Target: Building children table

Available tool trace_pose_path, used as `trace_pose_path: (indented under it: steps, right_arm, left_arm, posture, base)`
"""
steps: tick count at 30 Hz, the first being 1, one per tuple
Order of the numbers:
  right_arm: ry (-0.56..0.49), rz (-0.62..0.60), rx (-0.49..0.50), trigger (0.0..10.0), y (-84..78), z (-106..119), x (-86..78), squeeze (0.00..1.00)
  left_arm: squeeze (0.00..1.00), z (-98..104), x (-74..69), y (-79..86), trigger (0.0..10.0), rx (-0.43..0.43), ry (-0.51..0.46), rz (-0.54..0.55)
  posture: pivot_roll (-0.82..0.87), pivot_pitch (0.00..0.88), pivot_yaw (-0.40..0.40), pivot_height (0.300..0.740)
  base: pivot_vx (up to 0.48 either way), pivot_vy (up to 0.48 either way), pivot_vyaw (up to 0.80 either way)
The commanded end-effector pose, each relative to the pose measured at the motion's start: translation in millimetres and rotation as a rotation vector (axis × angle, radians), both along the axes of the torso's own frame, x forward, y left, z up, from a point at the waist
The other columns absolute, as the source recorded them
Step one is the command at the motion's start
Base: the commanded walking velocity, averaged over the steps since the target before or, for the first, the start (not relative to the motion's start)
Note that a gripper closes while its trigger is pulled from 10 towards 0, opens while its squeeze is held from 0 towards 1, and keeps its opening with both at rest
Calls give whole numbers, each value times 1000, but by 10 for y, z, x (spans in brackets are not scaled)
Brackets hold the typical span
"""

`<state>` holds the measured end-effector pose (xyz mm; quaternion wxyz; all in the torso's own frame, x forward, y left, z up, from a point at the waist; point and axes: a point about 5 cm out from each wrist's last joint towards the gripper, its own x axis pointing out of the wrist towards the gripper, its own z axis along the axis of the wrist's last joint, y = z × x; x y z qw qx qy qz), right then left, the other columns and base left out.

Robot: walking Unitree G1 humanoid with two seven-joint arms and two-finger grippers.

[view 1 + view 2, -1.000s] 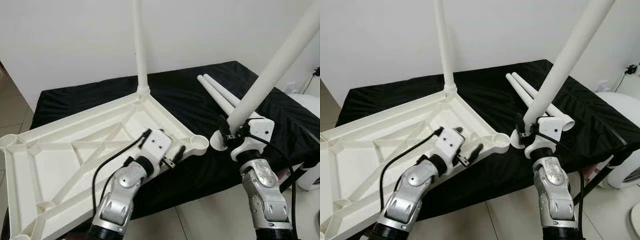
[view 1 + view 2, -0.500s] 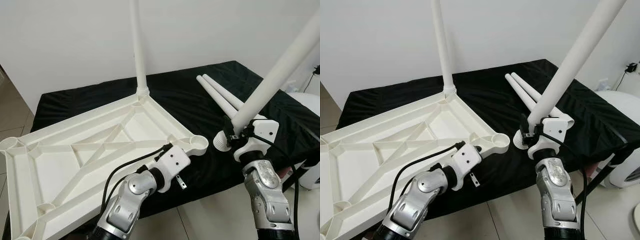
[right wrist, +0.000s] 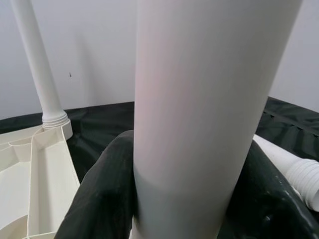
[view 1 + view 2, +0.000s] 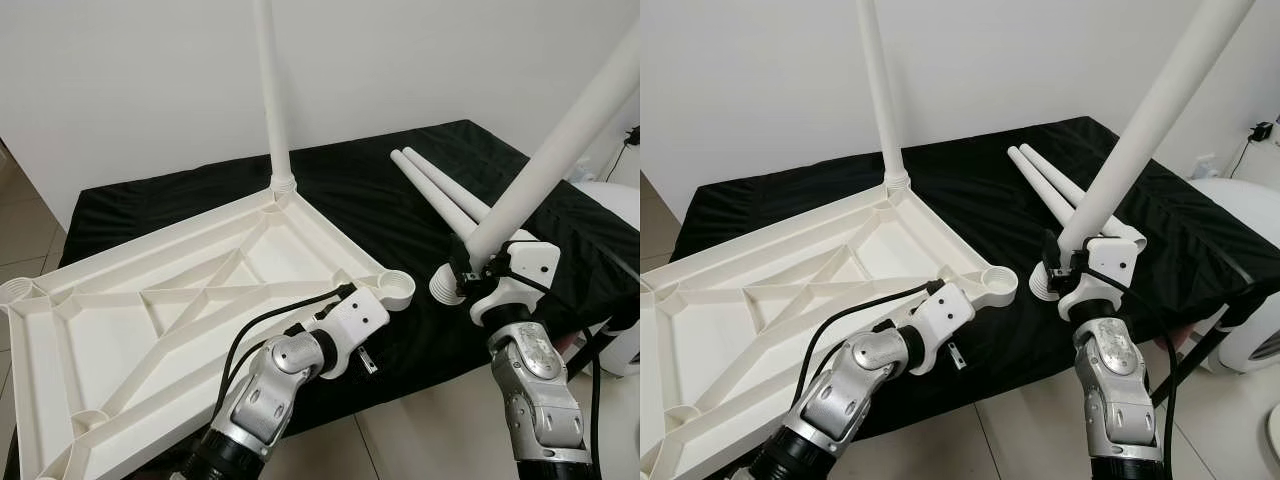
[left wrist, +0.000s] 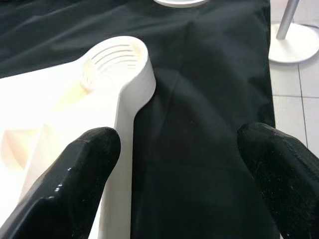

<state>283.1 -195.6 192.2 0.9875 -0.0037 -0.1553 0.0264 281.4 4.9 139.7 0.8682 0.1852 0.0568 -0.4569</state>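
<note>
The inverted tabletop lies on the black-covered surface, one leg standing upright in its far corner. The left hand hovers released beside the empty near socket. Two spare legs lie behind. The right hand grasps a tilted leg, its threaded end near that socket.
</note>
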Motion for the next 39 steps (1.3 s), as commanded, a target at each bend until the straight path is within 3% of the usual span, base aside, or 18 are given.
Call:
trace_pose_path:
  steps: [1, 12, 14, 28, 29, 30, 31, 34, 35, 37, 38, 39]
  right_arm:
    - [-15, 0, -8, 10000, 13, 16, -6, 0]
    - [-13, -4, -10, 10000, 5, 21, -13, 0]
    - [-13, -4, -10, 10000, 7, 21, -11, 0]
    - [-18, -3, -19, 10000, 10, 33, -9, 0]
    - [-17, -3, -20, 10000, 10, 33, -10, 0]
    - [-17, -3, -20, 10000, 10, 33, -10, 0]
    - [-16, -2, -21, 10000, 11, 30, -10, 0]
    - [-15, -2, -22, 10000, 12, 27, -11, 0]
    - [-15, -1, -22, 10000, 15, 28, -11, 0]
    - [-15, 0, -22, 10000, 17, 28, -10, 0]
    - [-15, 1, -23, 10000, 19, 29, -9, 0]
    - [-15, 1, -23, 10000, 21, 30, -9, 0]
  left_arm:
    - [0, -14, 80, 43, 10000, 13, -7, 116]
    - [0, -22, 203, 51, 10000, 85, 58, 217]
    - [0, -57, 228, 50, 10000, 107, 108, 241]
    - [0, -135, 264, 12, 9843, 151, 158, 263]
    - [0, -120, 264, 5, 7647, 141, 160, 261]
    - [0, -120, 264, 5, 7647, 141, 160, 261]
    - [0, -100, 267, 2, 4549, 136, 156, 258]
    - [0, -79, 271, -2, 4196, 129, 157, 255]
    - [0, -28, 280, -16, 2824, 107, 160, 248]
    - [0, 13, 290, -24, 2863, 93, 158, 246]
    - [0, 41, 299, -31, 2078, 81, 159, 242]
    - [0, 52, 308, -30, 667, 79, 159, 244]
  posture:
    - [-135, 24, 84, 740]
    - [-131, 42, 86, 740]
    - [-130, 45, 86, 740]
    - [-132, 50, 86, 740]
    - [-132, 50, 86, 740]
    - [-132, 50, 86, 740]
    - [-132, 50, 86, 740]
    - [-132, 50, 86, 740]
    - [-128, 55, 85, 740]
    - [-128, 55, 85, 740]
    - [-128, 55, 85, 740]
    - [-128, 55, 85, 740]
  base:
    - [0, 0, 0]
    - [0, 0, 0]
    - [0, 0, 0]
    - [0, 0, 0]
    - [0, 0, 0]
    - [0, 0, 0]
    - [0, 0, 0]
    - [0, 0, 0]
    - [0, 0, 0]
    - [0, 0, 0]
    - [0, 0, 0]
    - [0, 0, 0]
